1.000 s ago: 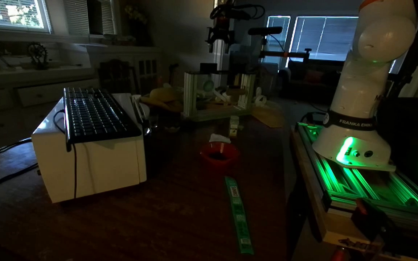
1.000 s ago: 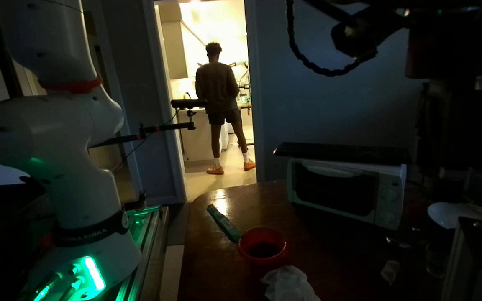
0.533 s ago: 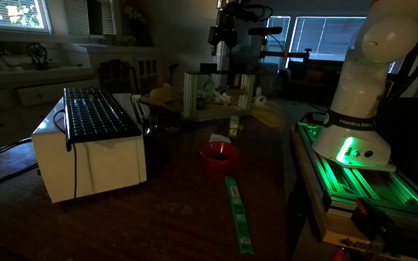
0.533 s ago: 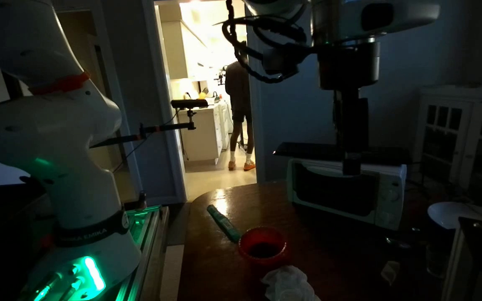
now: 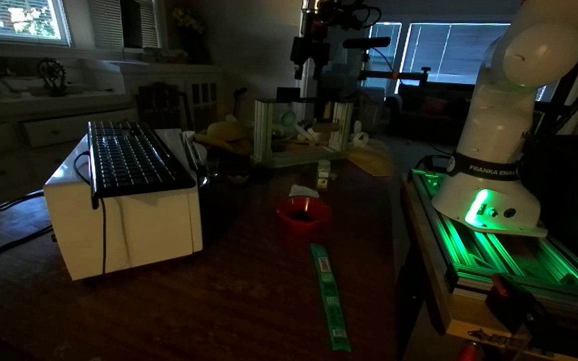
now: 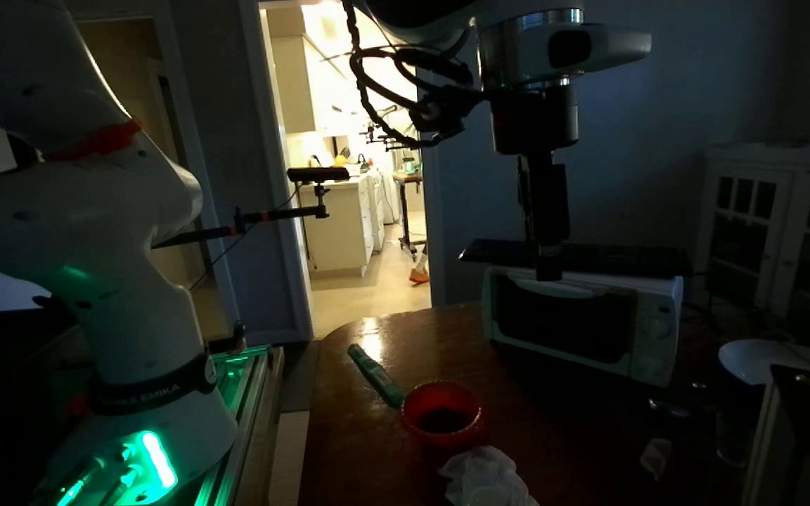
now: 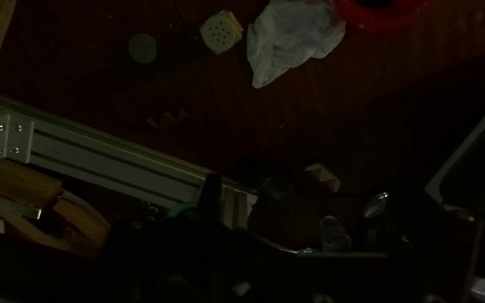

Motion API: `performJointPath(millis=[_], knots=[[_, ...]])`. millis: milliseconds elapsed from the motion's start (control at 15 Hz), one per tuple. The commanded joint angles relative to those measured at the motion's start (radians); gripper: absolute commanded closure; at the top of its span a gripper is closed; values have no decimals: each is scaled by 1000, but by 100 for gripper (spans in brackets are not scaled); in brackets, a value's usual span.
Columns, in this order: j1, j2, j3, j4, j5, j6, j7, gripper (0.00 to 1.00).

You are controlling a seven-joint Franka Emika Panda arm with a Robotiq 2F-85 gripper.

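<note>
While the black two-fingered gripper [image 5: 308, 75] hangs with jaws apart, the rectangular grey metal frame [image 5: 301, 158] stands at far centre in an exterior view. A round red bowl [image 5: 304, 225] sits nearer.

From the red bowl [image 5: 303, 229] in an exterior view, I had passing room over the tabletop [image 5: 251, 301] toward seven o'clock; the white oven [image 5: 143, 233] blocked nine, the metal frame [image 5: 301, 157] twelve, while a green strip [image 5: 331, 298] lay flat between five and six.
</note>
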Motion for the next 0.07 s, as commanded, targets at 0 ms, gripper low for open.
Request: performJointPath(millis=[0], knots=[[3, 0, -3, 1, -1, -2, 0, 0]])
